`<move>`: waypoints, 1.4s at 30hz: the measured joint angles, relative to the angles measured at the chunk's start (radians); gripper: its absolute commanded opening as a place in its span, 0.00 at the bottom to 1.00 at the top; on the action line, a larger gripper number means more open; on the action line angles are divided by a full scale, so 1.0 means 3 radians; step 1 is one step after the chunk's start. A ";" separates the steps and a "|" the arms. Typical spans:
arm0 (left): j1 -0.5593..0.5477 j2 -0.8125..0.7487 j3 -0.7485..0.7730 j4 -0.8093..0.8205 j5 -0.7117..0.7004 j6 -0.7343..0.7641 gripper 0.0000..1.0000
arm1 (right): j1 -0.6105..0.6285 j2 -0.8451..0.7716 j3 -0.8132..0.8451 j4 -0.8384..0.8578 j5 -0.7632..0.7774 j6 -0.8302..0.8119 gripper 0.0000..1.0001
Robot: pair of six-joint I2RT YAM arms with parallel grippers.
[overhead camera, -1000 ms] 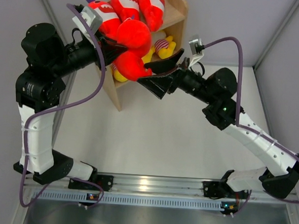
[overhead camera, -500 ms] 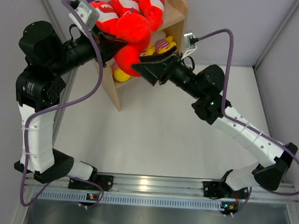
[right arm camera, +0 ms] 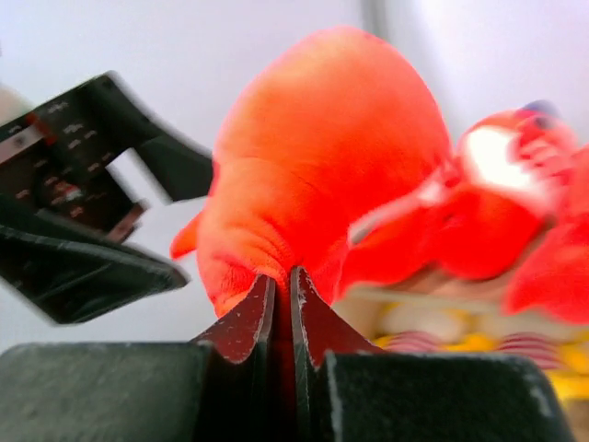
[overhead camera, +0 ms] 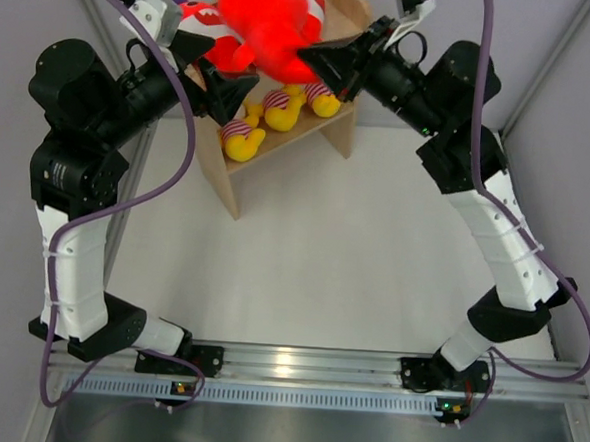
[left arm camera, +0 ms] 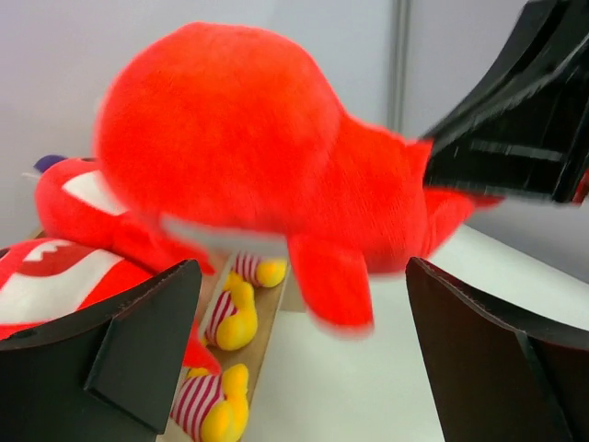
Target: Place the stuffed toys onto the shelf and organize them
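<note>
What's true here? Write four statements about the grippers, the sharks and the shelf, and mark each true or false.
1. The right gripper is pinching the red shark. True.
2. The left gripper is clamped on that shark. False: its fingers are spread wide open.
3. Three yellow plushes lie on the lower tier of the shelf. True.
4. The held shark rests on the tabletop. False: it is held up near the shelf's top tier.
</note>
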 measured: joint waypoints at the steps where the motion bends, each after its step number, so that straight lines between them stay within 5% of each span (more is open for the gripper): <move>1: 0.0000 0.0000 0.0000 -0.0017 -0.0093 0.0019 0.99 | -0.0086 0.0114 0.0318 -0.0230 0.0058 -0.0243 0.00; 4: 0.0004 0.0003 0.0000 -0.0058 -0.0411 0.0154 0.99 | -0.0294 0.0328 0.0898 -0.0590 0.0351 -0.0819 0.00; 10: 0.0025 0.0029 0.0000 -0.0120 -0.0993 0.0519 0.99 | -0.0619 0.0571 0.0998 -0.0637 0.1053 -0.1709 0.00; 22: 0.0025 0.0332 0.0001 -0.0362 -0.1169 0.0787 0.99 | -0.0772 0.1617 0.1095 -0.0270 0.1326 -0.3727 0.00; 42: 0.0025 0.0533 0.0145 -0.0495 -0.1167 0.0865 0.99 | -0.1099 0.1891 0.1158 0.0233 0.0481 -0.4088 0.04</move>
